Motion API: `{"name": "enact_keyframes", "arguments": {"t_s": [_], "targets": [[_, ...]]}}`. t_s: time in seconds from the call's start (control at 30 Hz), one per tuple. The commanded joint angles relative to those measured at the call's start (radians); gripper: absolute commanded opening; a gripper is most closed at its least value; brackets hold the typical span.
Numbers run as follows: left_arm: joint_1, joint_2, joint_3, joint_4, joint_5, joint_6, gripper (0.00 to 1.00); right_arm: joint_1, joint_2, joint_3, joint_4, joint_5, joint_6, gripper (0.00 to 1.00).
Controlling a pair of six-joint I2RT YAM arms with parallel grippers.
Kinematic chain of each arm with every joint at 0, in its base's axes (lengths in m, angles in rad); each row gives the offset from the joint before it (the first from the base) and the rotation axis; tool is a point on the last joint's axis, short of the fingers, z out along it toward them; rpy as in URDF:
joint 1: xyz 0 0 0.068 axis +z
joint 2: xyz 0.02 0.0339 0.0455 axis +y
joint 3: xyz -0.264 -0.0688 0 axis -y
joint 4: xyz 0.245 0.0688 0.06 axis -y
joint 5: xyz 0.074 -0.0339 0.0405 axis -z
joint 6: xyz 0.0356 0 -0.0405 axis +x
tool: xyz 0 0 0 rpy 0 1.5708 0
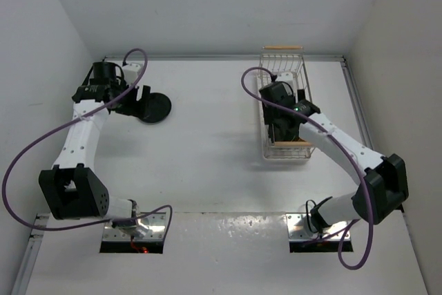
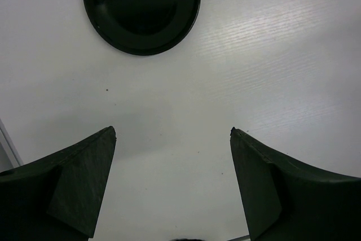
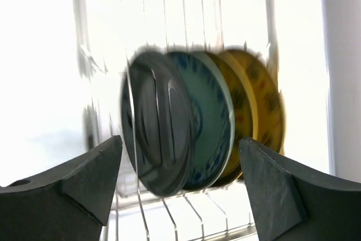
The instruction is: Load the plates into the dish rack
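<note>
Rack (image 1: 283,67): wires prop four plates (image 3: 197,128) upright; right jaws wide, empty. Black plate (image 2: 141,7) flat on desk (image 2: 265,71), awaiting left jaws, likewise wide, empty.

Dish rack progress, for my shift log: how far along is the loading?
Done: four plates stand in the dish rack: one black plate, one teal plate, two yellow plates. In hand: nothing; the right end effector and left end effector are open. Left: a second black plate, flat on the table.
</note>
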Motion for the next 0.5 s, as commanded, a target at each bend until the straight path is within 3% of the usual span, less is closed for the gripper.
{"name": "enact_keyframes", "arguments": {"t_s": [0.0, 0.27, 0.47], "targets": [[0.011, 0.046, 0.035, 0.017, 0.018, 0.009, 0.87, 0.000, -0.042, 0.118, 0.030, 0.001, -0.156, 0.83], [0.031, 0.310, 0.118, 0.099, -0.058, 0.032, 0.87, 0.024, -0.174, 0.113, 0.139, -0.111, -0.220, 0.84], [0.072, 0.577, 0.259, 0.194, -0.107, -0.052, 0.87, 0.052, -0.216, 0.082, 0.139, -0.103, -0.220, 0.84]]}}
